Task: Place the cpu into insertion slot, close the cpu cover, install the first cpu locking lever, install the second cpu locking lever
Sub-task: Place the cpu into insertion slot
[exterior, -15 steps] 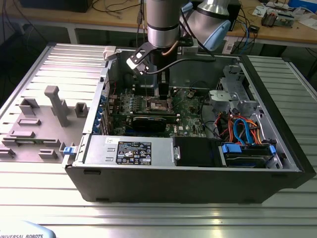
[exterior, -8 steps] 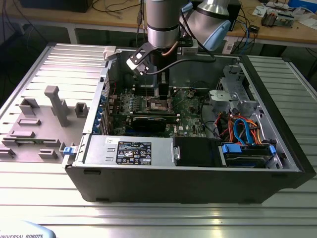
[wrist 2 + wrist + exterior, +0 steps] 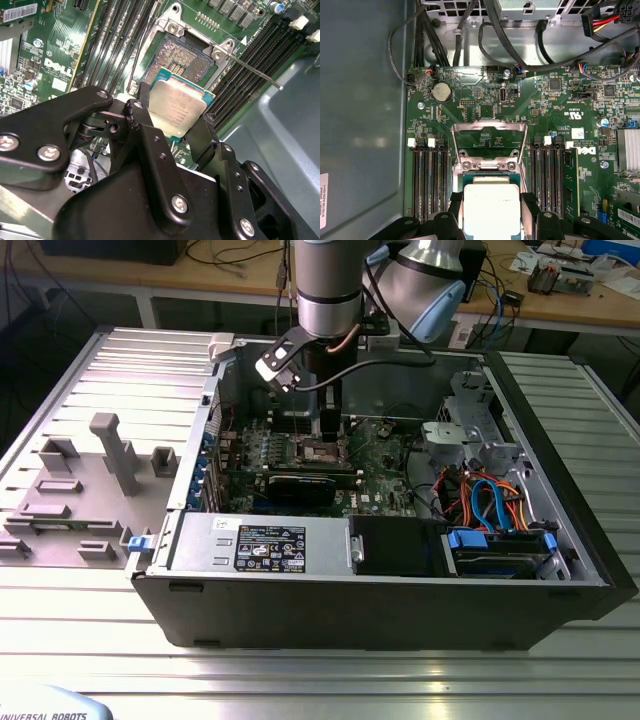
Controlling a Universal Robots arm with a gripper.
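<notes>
Fixtures (image 3: 110,455) of grey plastic stand at the exterior view's left, beside the open computer case (image 3: 400,610). In the middle the arm (image 3: 330,285) reaches straight down into the case, its gripper (image 3: 328,432) low inside. Further to that view's right lies a bundle of blue and orange cables (image 3: 490,502).

The jaws are closed on the cpu (image 3: 177,110), pinching it by two opposite edges with the metal top up. To my eye it hangs just over the insertion slot (image 3: 181,56) and is not seated. Whether any corner touches I cannot tell. The cpu cover (image 3: 489,123) stands swung up, out of the way.

To place it well, I reckon the chip wants holding level and square to the socket rim. It should go straight down with no sideways slide, since the bare contacts beneath look fragile. A tilt would land one edge first. Letting go makes sense once it sits flat inside the rim.

The second wrist view gives the slot's exposed contacts and a thin locking lever (image 3: 255,74) standing free to one side. The first wrist view gives instead the cover's window frame and the memory slots (image 3: 427,180) flanking the socket, with the chip squarely between the fingers (image 3: 530,210). The exterior view supplies the arm's plumb approach.
</notes>
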